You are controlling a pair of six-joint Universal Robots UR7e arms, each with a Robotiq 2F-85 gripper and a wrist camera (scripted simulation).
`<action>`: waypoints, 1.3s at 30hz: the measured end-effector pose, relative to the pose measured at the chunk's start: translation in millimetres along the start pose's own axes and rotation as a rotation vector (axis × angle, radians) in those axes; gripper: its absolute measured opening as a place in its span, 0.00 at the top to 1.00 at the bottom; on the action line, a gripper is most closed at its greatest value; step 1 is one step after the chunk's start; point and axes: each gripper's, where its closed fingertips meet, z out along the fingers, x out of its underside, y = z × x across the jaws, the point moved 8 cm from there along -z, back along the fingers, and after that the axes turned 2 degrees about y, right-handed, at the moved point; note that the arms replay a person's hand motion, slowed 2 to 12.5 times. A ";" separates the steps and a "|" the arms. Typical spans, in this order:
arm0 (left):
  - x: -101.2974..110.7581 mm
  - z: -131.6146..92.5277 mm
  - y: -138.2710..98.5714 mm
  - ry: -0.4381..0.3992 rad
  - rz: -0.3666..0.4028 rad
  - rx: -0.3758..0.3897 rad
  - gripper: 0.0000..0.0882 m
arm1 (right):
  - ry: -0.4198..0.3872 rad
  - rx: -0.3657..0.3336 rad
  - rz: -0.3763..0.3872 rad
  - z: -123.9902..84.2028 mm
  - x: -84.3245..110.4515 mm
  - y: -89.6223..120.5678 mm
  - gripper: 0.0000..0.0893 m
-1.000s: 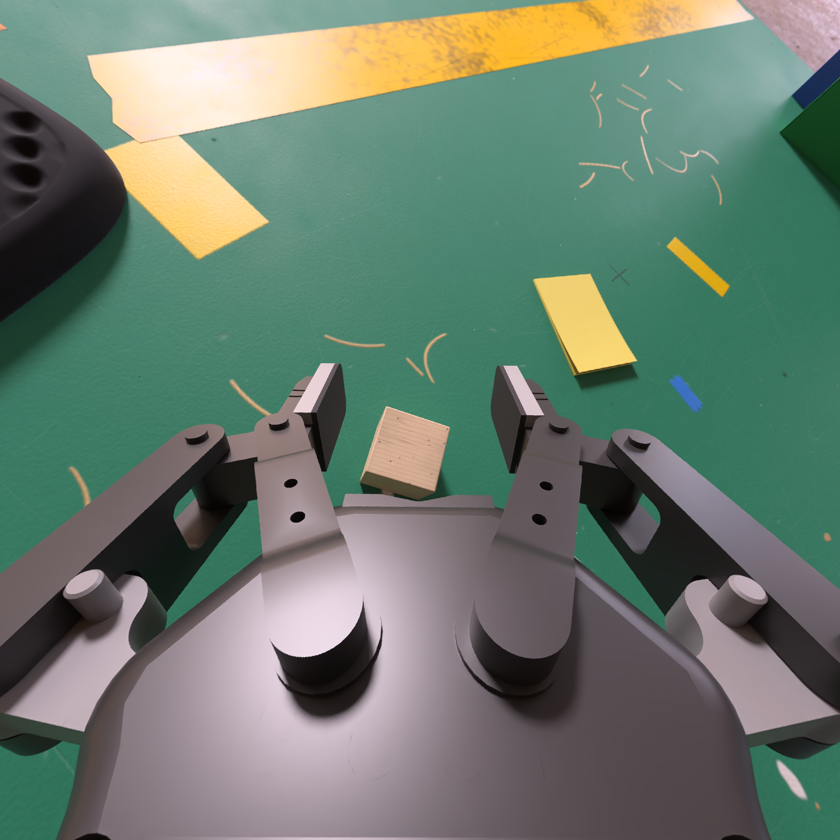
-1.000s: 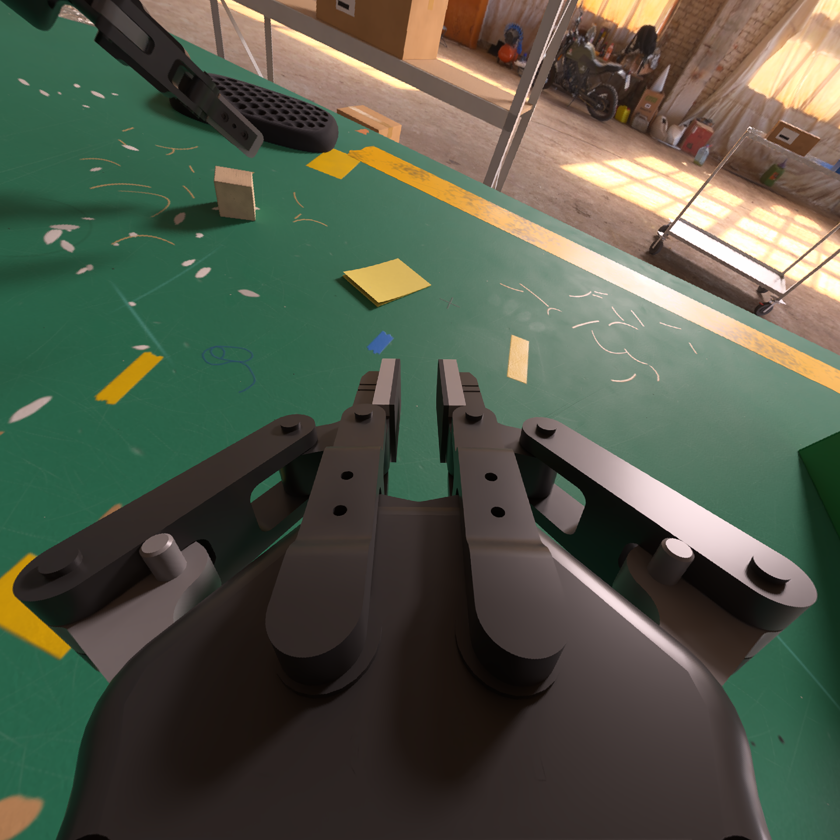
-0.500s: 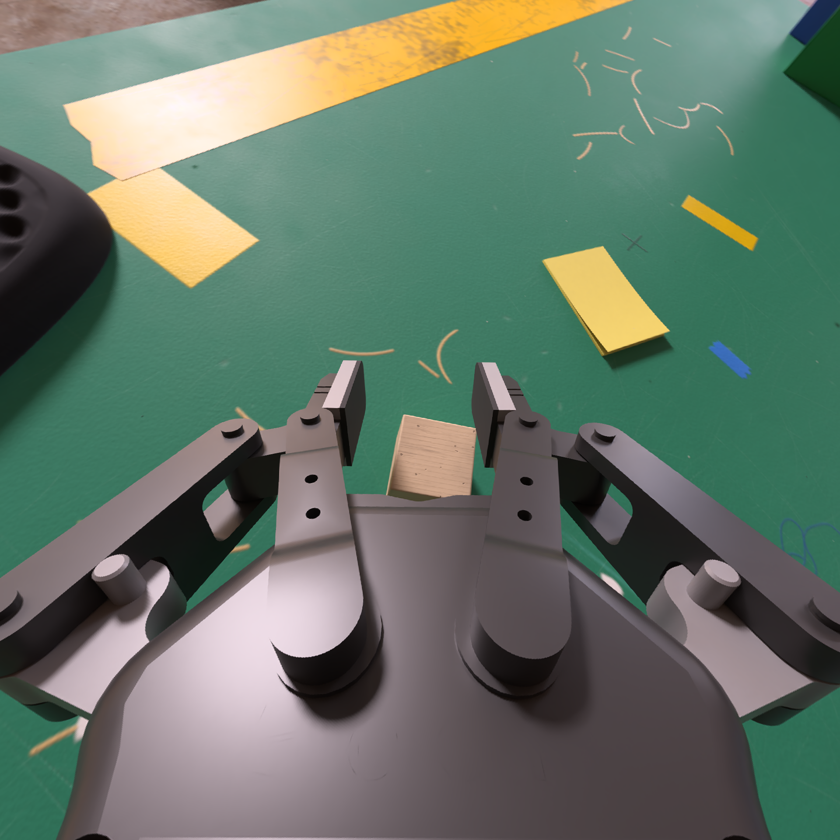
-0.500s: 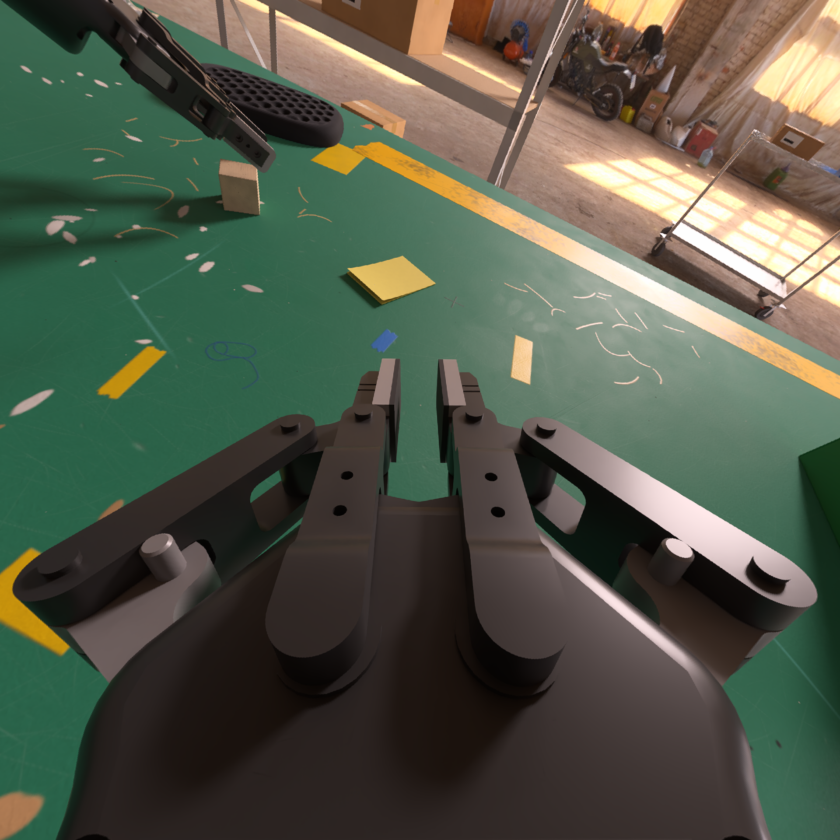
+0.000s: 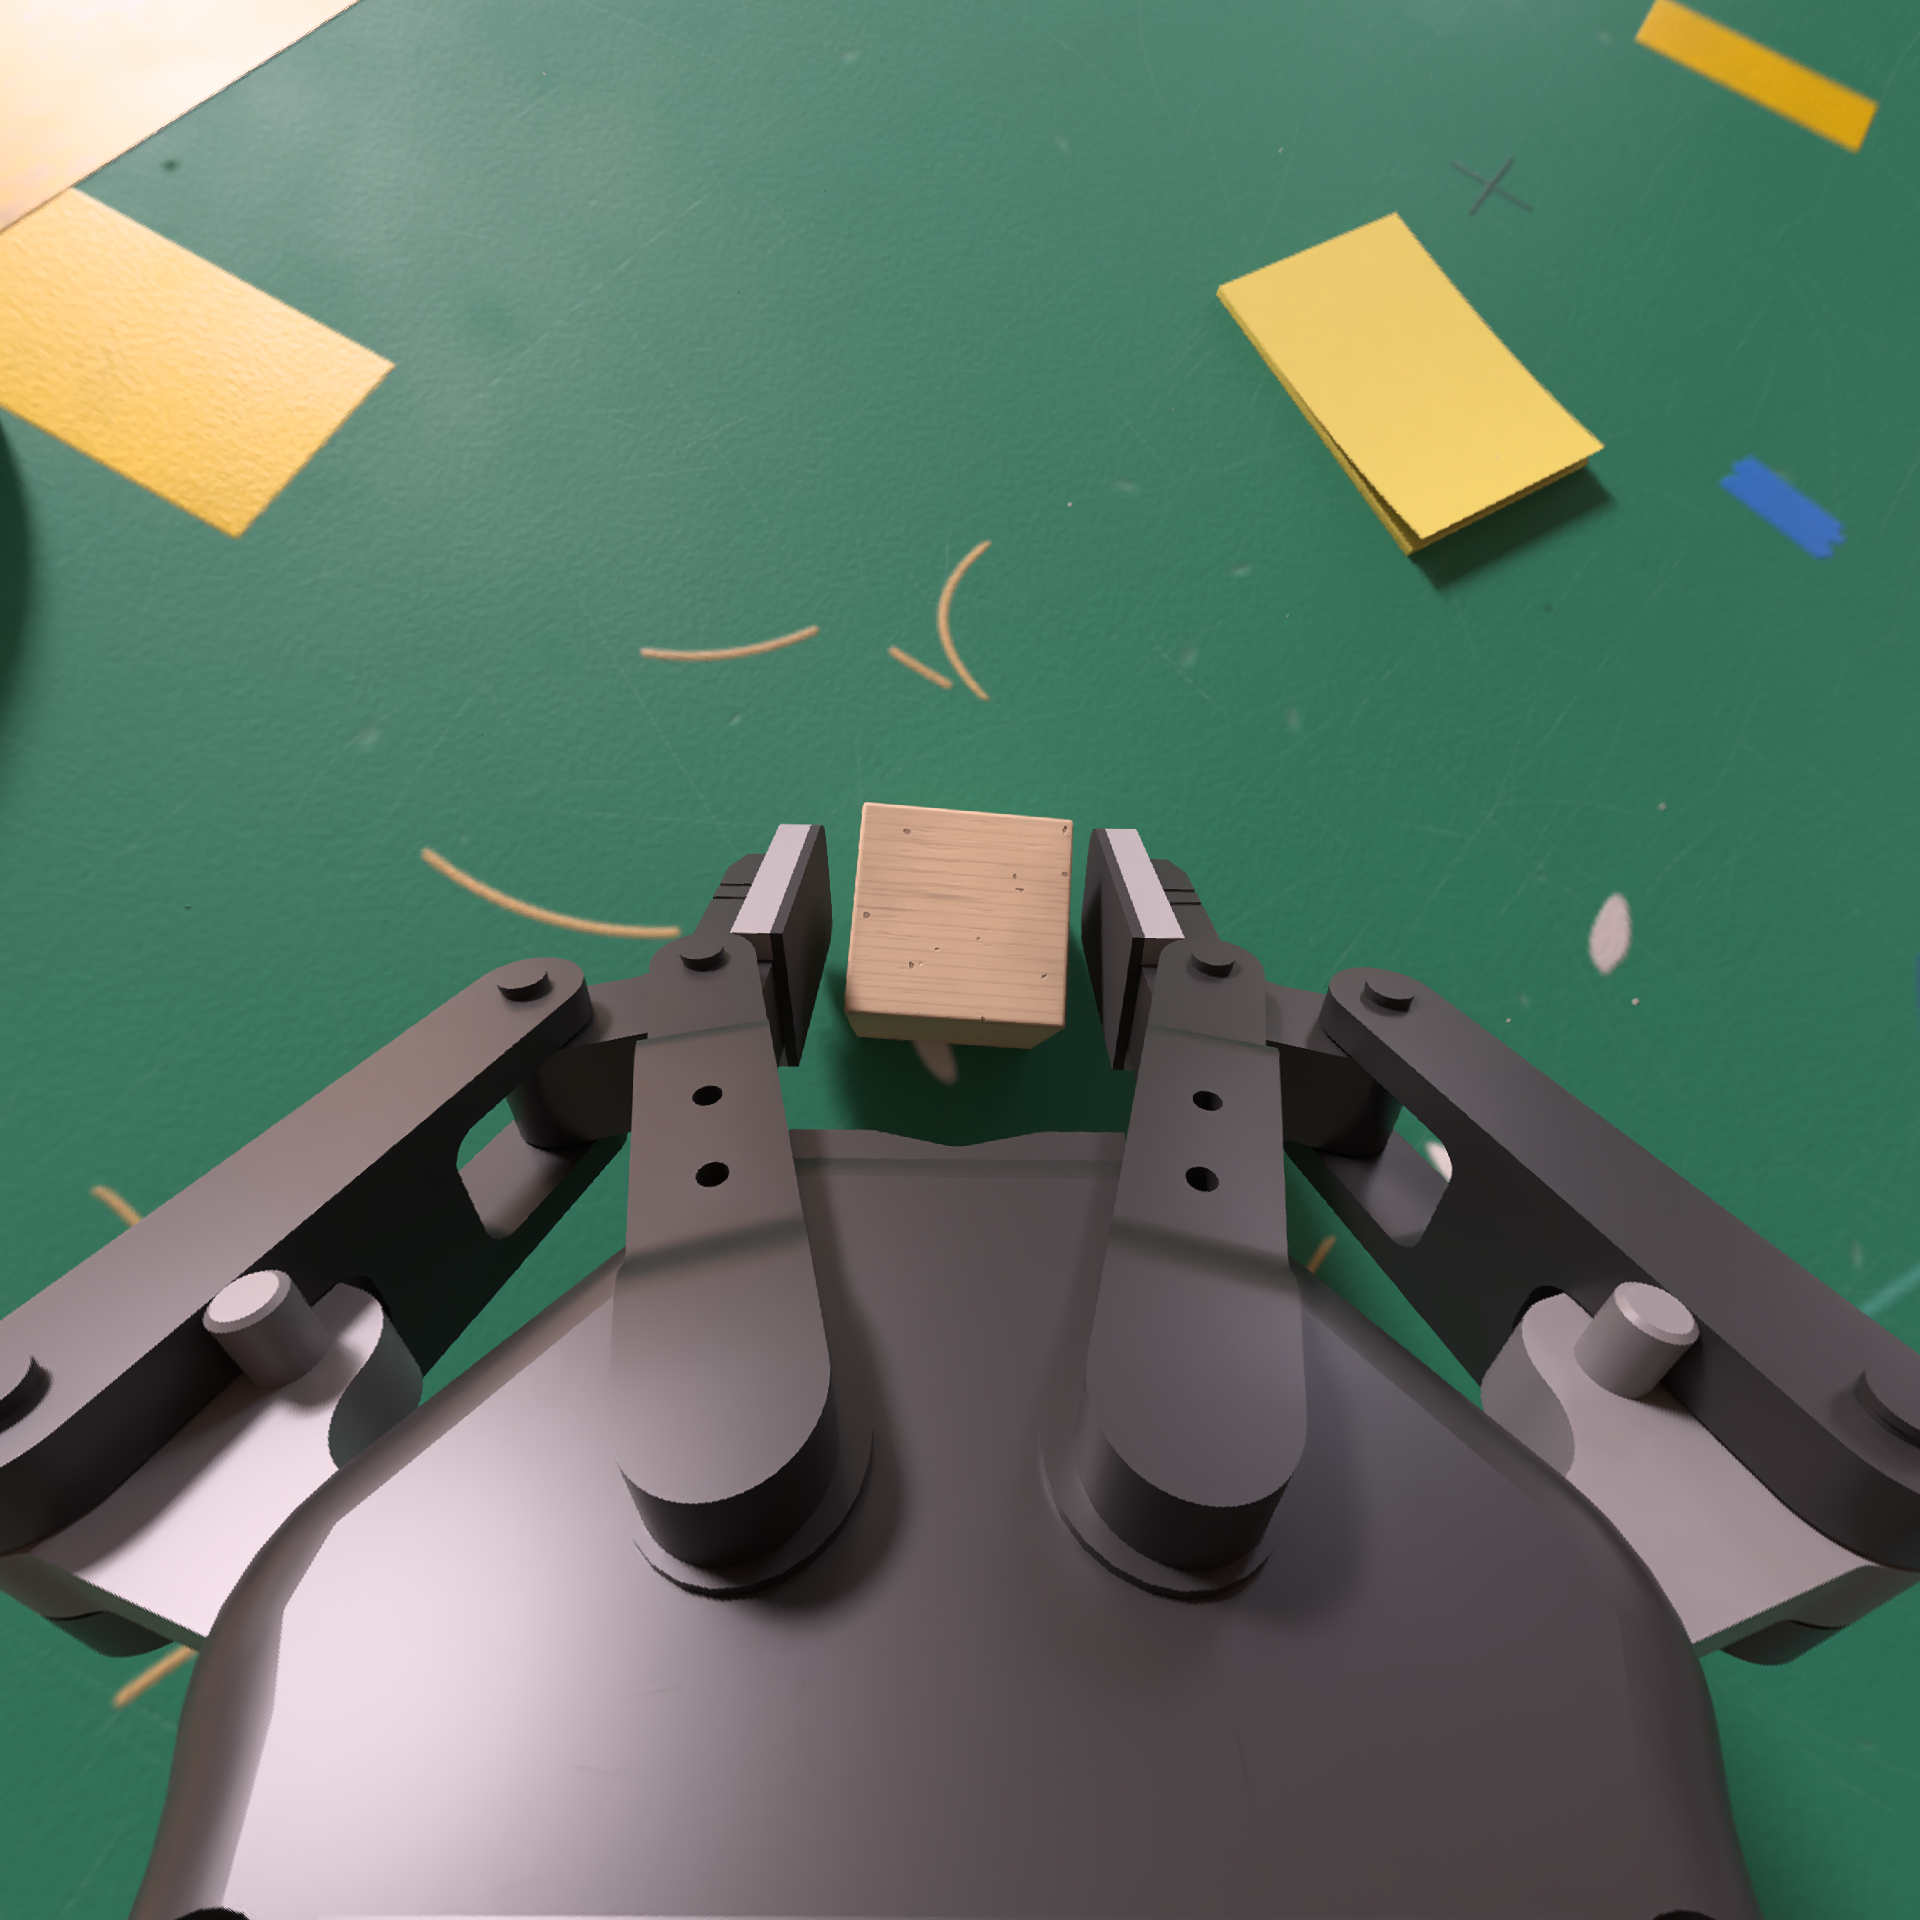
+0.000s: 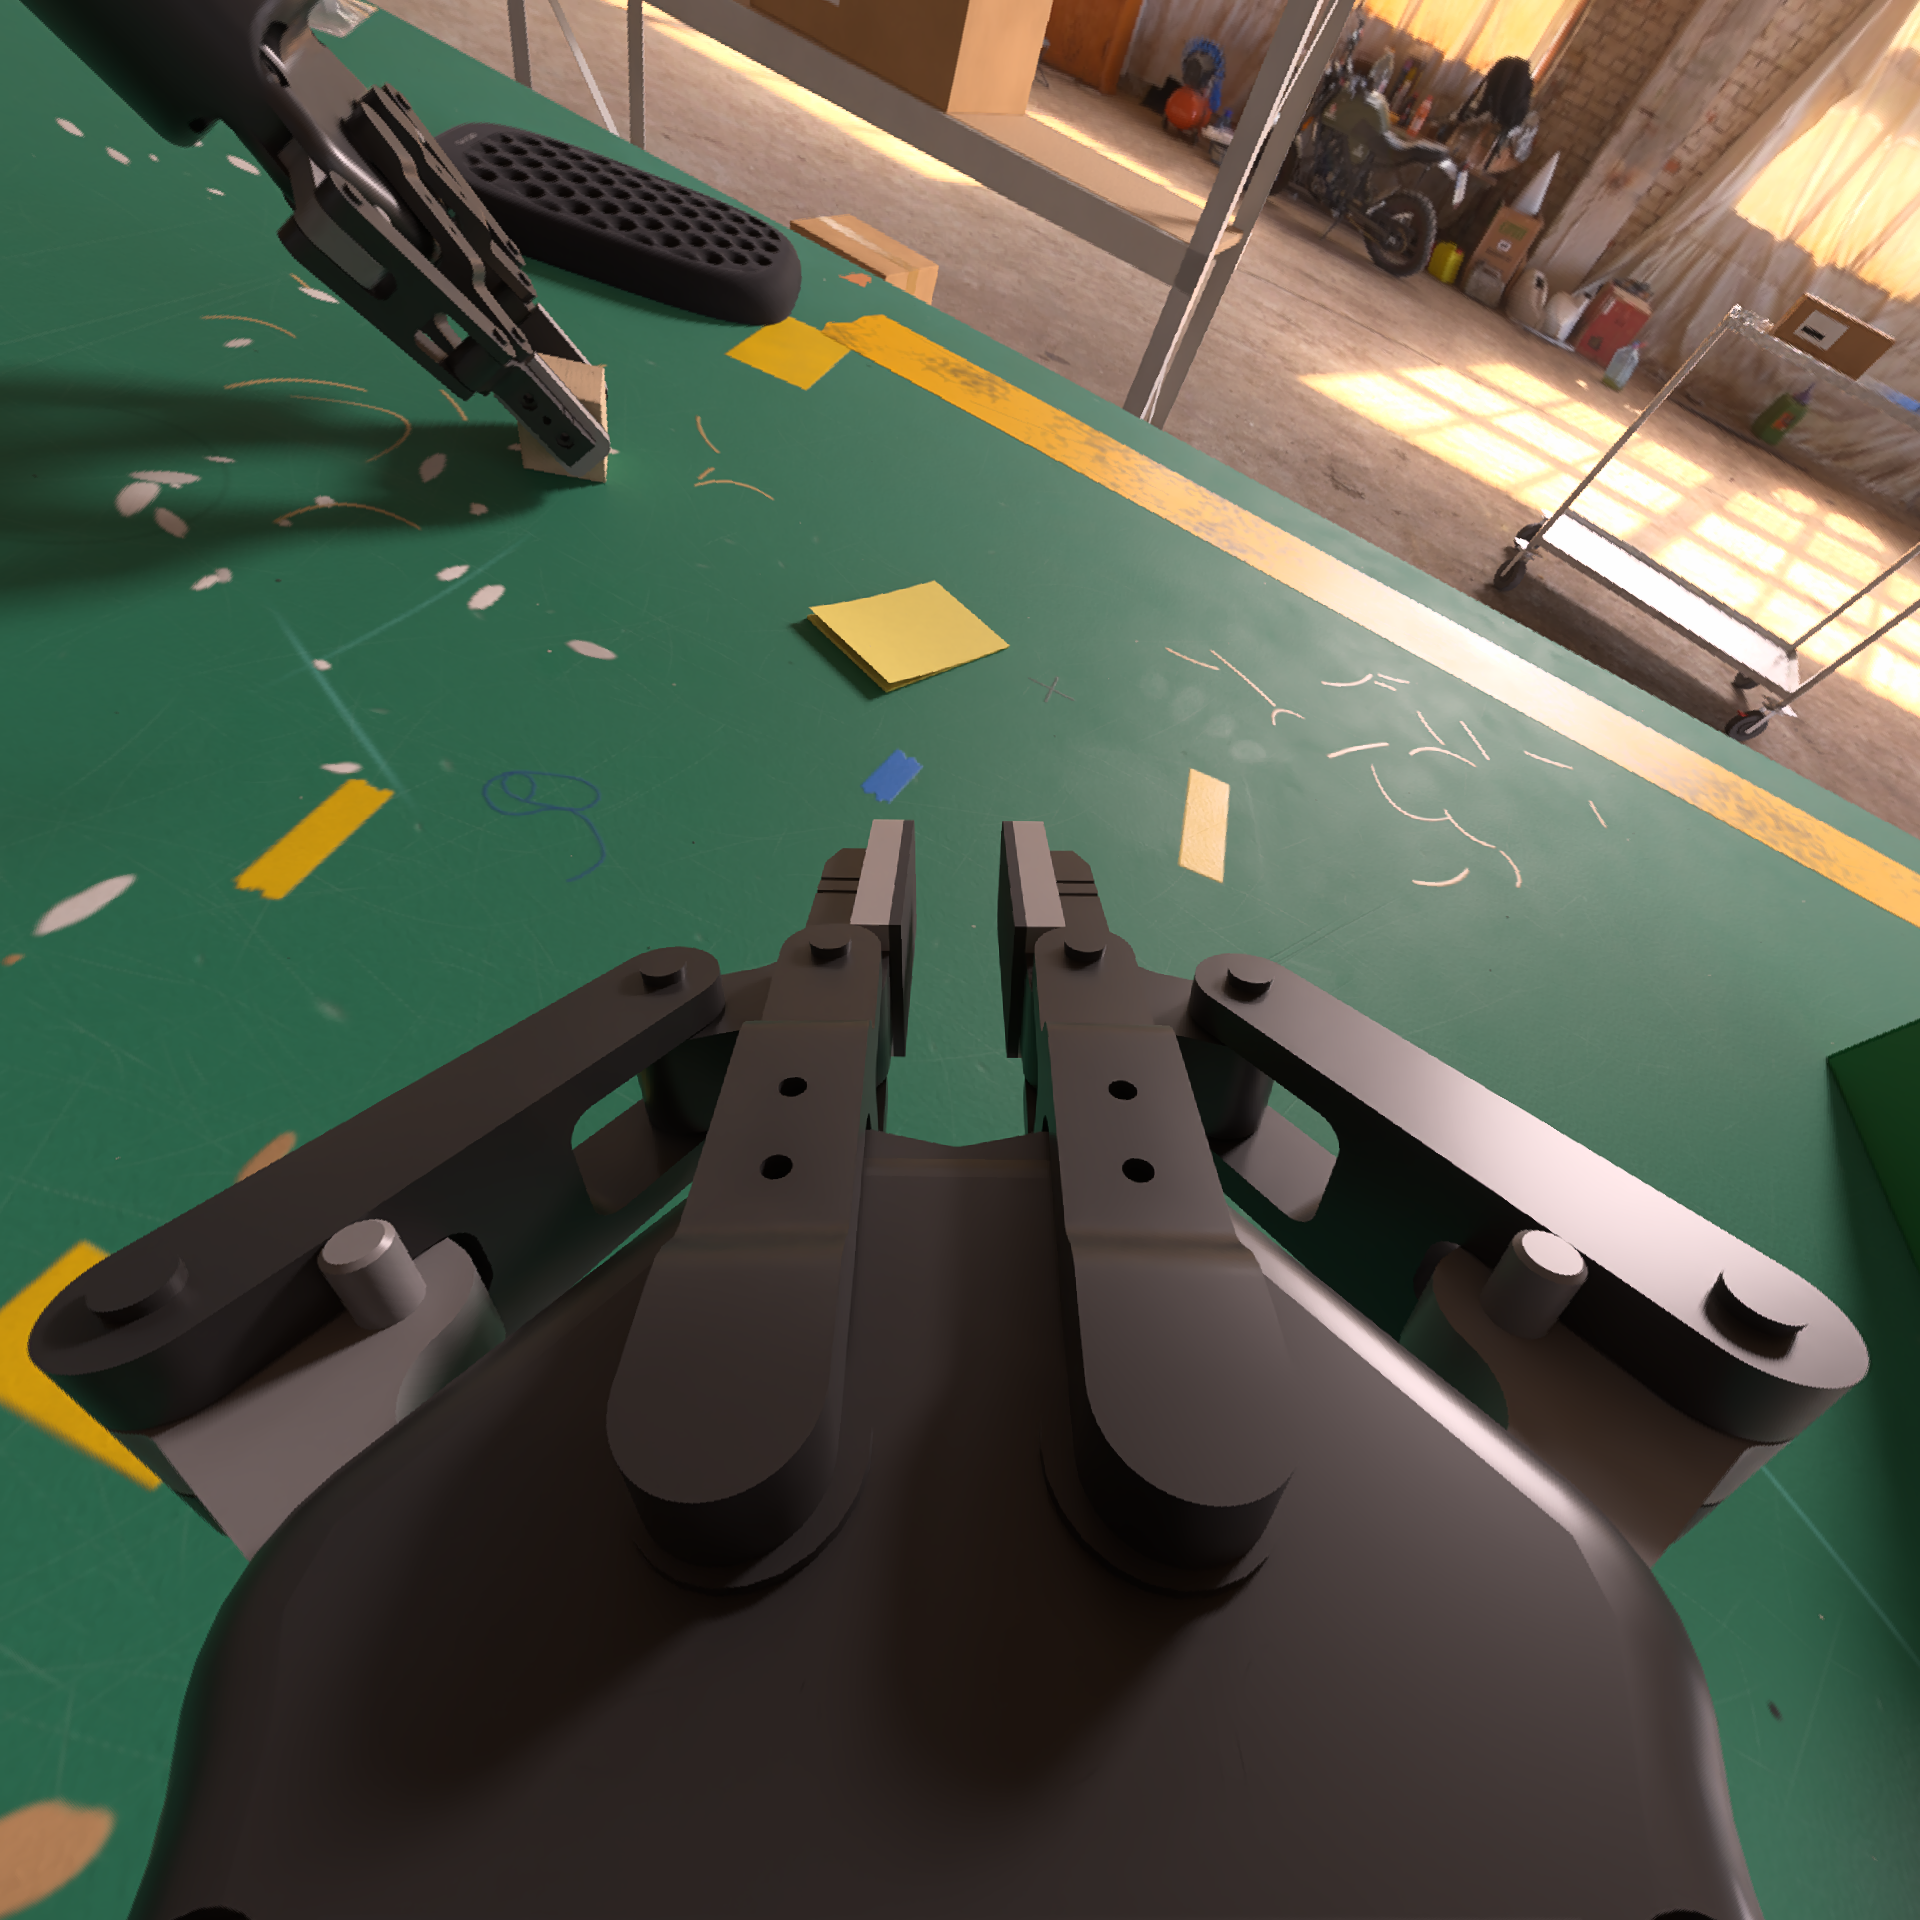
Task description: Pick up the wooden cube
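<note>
The wooden cube (image 5: 958,925) is a small pale block on the green table top (image 5: 935,364). In the left wrist view it sits between my left gripper's (image 5: 956,920) two fingers, with a narrow dark gap on each side. The left gripper is low over the table and open around the cube. In the right wrist view the cube (image 6: 587,400) shows far left, mostly behind the left gripper's fingers (image 6: 551,410). My right gripper (image 6: 958,873) hovers over the table far from the cube, its jaws a narrow gap apart with nothing between them.
A yellow note pad (image 5: 1403,384) lies right of the cube, with blue tape (image 5: 1782,506) beyond it. A black perforated pad (image 6: 623,218) lies behind the left arm. A dark green block (image 6: 1881,1143) is at the right edge. Yellow tape (image 6: 1143,468) lines the table's far edge.
My left gripper has moved forward and down so the cube now sits between its fingers, and its jaws have narrowed around the cube. The right gripper has barely moved.
</note>
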 end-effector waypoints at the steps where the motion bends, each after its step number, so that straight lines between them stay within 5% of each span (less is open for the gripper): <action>1: 0.6 -0.3 -0.2 0.004 0.015 -0.009 0.50 | -0.001 0.000 -0.001 -0.2 -0.2 0.3 0.84; 8: 2.2 -2.5 -0.3 0.027 0.073 -0.058 0.63 | -0.011 0.002 -0.010 -1.1 -1.8 2.5 0.84; 18: -3.7 -9.8 -0.4 -0.025 0.074 -0.076 0.63 | -0.006 0.003 -0.018 -0.4 -0.7 4.4 0.84; 39: -15.7 -45.2 13.5 -0.324 -0.080 -0.091 0.63 | 0.012 -0.003 -0.011 5.2 4.1 5.6 0.84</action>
